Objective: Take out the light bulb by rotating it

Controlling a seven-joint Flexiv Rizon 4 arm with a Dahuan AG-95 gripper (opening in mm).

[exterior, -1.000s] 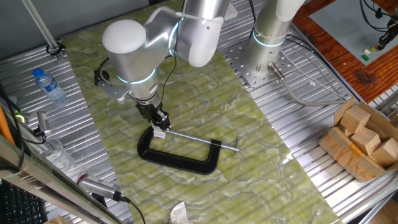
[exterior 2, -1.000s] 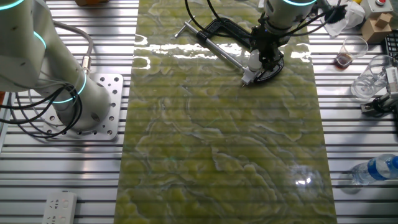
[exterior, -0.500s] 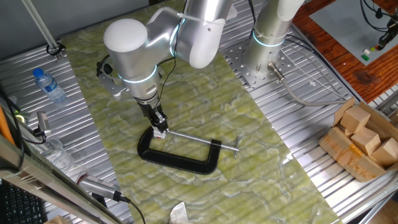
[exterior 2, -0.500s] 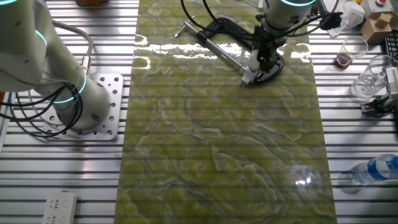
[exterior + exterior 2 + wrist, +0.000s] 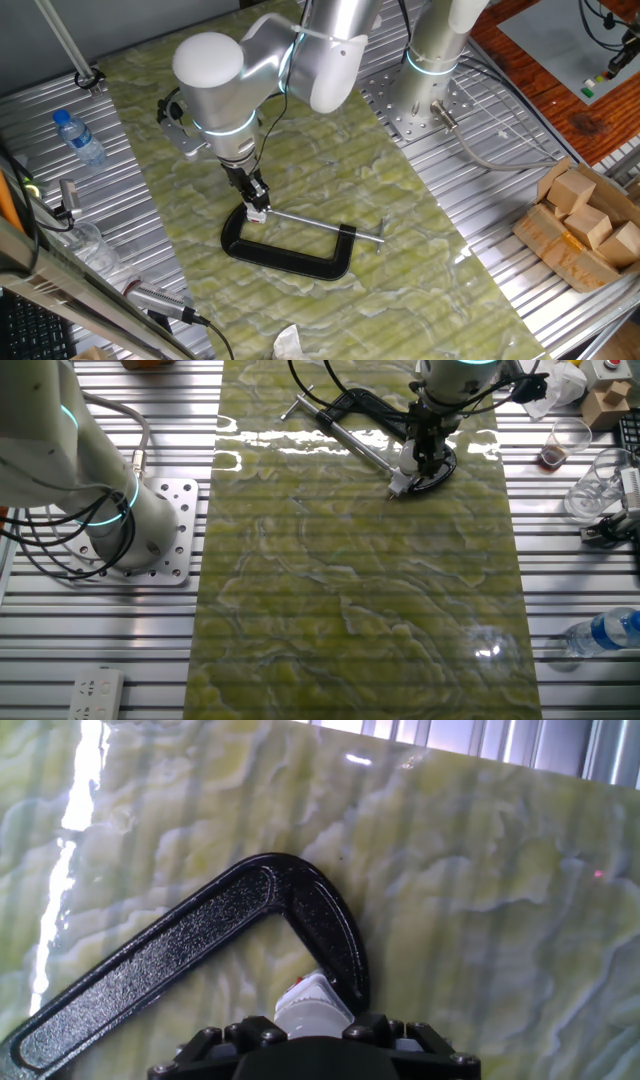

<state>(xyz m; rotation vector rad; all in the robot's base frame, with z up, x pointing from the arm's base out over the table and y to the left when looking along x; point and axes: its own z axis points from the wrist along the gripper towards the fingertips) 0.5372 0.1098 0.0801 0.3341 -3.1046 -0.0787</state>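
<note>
At clamp corner (image 5: 320, 920) | end effector (image 5: 257, 207) clamped on light bulb (image 5: 312, 1010) | mat (image 5: 350, 580) open around.

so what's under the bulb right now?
The light bulb sits at the corner of the black C-clamp, with the gripper closed around it. Its white socket shows below the fingers.
</note>
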